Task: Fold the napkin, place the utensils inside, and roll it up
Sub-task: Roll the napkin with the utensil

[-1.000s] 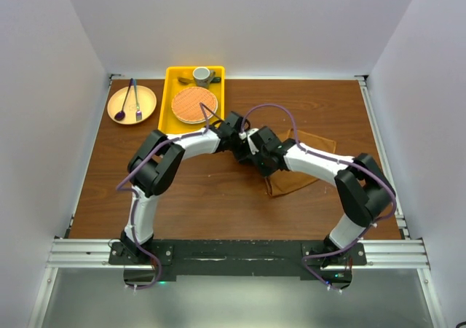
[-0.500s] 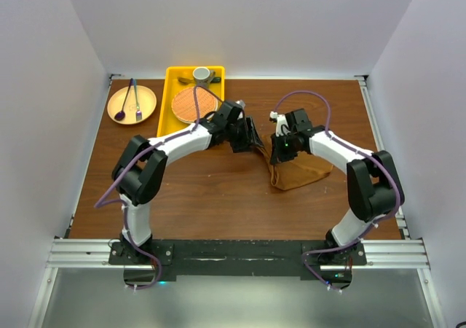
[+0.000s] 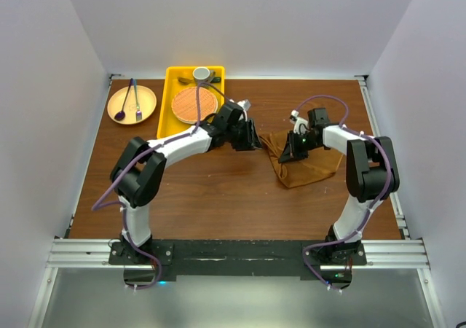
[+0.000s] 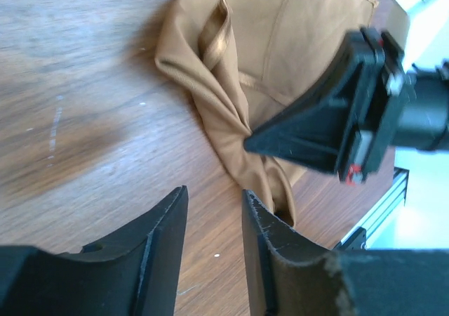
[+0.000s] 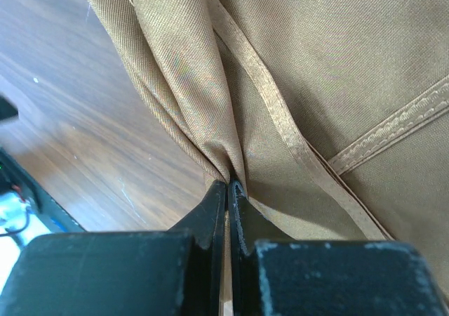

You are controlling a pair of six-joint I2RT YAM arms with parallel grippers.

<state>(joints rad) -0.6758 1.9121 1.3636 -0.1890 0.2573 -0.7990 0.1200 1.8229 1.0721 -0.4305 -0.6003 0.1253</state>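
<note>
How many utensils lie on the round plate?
2. A purple spoon on the left of the plate, and a thin dark utensil beside it on the right. More may lie on the tray, too small to tell.

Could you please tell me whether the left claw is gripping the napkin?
No, the left claw is open over the table, and the napkin lies ahead of it.

1. From above we see bright, even light; shadows on the table (image 3: 218, 197) are soft and faint.
2. Our left wrist view burns out to white at its right edge, and the left gripper (image 4: 214, 198) along the bottom edge is out of focus.
3. Our right wrist view shows the napkin (image 5: 316, 63) weave crisp; the table wood at the top left corner is blurred under a pale sheen.
</note>
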